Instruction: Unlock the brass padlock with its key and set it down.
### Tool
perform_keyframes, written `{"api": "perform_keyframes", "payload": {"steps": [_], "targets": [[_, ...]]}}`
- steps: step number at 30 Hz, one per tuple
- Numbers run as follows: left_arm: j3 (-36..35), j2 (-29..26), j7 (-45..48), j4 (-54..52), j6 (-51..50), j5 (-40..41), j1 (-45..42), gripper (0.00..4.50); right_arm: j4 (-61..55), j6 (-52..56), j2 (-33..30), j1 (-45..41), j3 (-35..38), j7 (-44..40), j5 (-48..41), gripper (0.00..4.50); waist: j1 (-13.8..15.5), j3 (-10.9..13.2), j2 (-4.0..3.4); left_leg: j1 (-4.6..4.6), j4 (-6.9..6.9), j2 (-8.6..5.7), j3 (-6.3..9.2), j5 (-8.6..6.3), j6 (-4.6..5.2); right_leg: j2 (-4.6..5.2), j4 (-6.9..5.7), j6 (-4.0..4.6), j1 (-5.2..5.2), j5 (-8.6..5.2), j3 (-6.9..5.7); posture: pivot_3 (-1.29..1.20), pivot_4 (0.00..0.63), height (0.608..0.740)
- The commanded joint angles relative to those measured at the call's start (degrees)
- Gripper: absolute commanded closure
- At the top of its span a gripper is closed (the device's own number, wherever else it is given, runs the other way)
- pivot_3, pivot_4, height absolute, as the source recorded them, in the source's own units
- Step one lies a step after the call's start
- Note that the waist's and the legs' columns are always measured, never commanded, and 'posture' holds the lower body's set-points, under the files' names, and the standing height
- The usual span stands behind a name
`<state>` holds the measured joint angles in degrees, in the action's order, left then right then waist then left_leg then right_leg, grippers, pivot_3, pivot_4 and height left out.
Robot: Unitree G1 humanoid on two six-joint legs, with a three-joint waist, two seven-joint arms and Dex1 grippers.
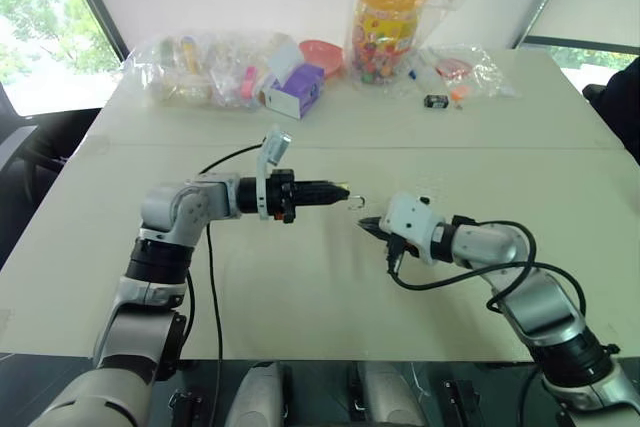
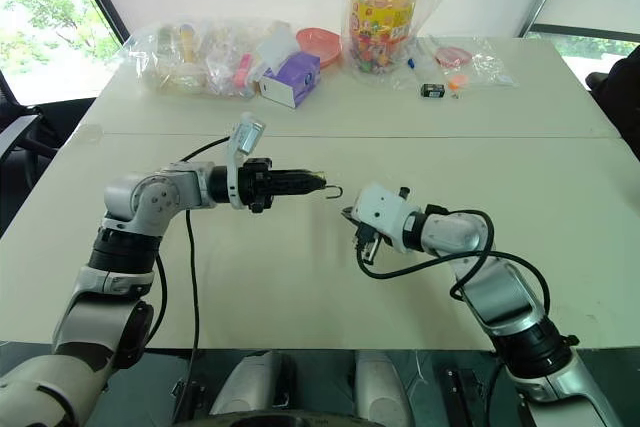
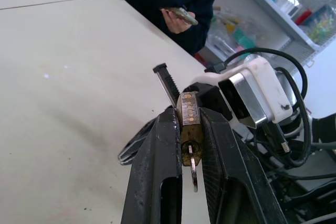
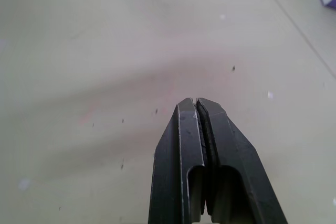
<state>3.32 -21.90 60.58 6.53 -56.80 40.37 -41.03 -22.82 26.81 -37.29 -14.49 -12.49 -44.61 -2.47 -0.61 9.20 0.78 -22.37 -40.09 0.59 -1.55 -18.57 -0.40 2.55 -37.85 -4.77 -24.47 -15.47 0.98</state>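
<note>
Left wrist view: your left claw [image 3: 190, 129] is clamped on the padlock [image 3: 189, 121], key [image 3: 193, 166] in it, above the tabletop [image 1: 300, 277]. Your right claw [image 4: 198, 109] is pressed together, empty, just beside it.

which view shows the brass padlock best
The left wrist view: the brass padlock sits close up, clamped between the left gripper fingers, key in it. Both eye views show a tiny gold speck and its shackle at that gripper's tip.

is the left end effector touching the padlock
Touching. The left wrist view shows the left end effector clamping the padlock between both fingers.
</note>
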Motion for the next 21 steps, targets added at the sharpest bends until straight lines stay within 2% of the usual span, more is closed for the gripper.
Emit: {"api": "perform_keyframes", "payload": {"steps": [1, 6, 11, 15, 19, 21], "targets": [[1.41, 0.68, 0.15, -0.28, 2.81, -1.55, 0.21, 4.49, -4.78, 0.19, -1.68, 1.63, 3.73, 0.77, -0.41, 4.47, 0.01, 0.0, 0.0, 0.0, 0.0, 0.0, 0.0, 0.0, 0.0, 0.0, 0.0, 0.0, 0.0, 0.0, 0.0, 0.0, 0.15, 0.735], [5.95, 8.2, -4.02, 10.9, 12.7, -9.92, -0.17, 4.49, -15.98, 7.5, -4.13, 9.2, 11.13, 2.49, -2.44, 4.47, 1.18, 0.0, 0.01, -0.02, -0.01, -0.08, 0.0, -0.01, 0.02, -0.01, 0.05, 0.0, 0.02, 0.0, -0.01, 0.0, 0.15, 0.735], [6.01, 14.31, -5.71, 23.73, 19.06, -14.35, -3.77, 4.49, -23.28, 13.72, -3.67, 10.78, 12.8, 5.33, -3.19, 4.47, 1.24, 0.01, 0.02, -0.02, -0.01, -0.06, 0.0, -0.02, 0.03, -0.09, 0.07, 0.0, 0.02, 0.0, -0.04, 0.0, 0.15, 0.735], [6.54, 17.01, -5.39, 32.25, 26.05, -18.58, -5.52, 4.49, -26.77, 17.62, -3.03, 10.42, 12.12, 7.96, -3.32, 4.47, 1.2, 0.0, 0.01, -0.02, 0.0, -0.06, 0.01, -0.02, 0.04, -0.12, 0.08, 0.0, 0.02, 0.0, -0.05, 0.0, 0.15, 0.735], [5.82, 17.29, -3.97, 37.27, 29.65, -20.7, -6.58, 4.49, -28.61, 19.65, -3.42, 10.24, 11.65, 9.48, -3.1, 4.47, 1.25, 0.0, 0.02, -0.02, 0.0, -0.06, 0.01, -0.02, 0.04, -0.12, 0.08, 0.0, 0.02, 0.0, -0.05, 0.0, 0.15, 0.735], [5.7, 16.8, -3.97, 38.85, 31.36, -21.99, -6.7, 3.46, -29.35, 20.37, -3.3, 10.19, 11.55, 10.11, -3.36, 4.5, 1.26, 0.0, 0.02, -0.02, 0.0, -0.07, 0.01, -0.02, 0.04, -0.11, 0.08, 0.0, 0.02, 0.0, -0.05, 0.0, 0.15, 0.735]]}}
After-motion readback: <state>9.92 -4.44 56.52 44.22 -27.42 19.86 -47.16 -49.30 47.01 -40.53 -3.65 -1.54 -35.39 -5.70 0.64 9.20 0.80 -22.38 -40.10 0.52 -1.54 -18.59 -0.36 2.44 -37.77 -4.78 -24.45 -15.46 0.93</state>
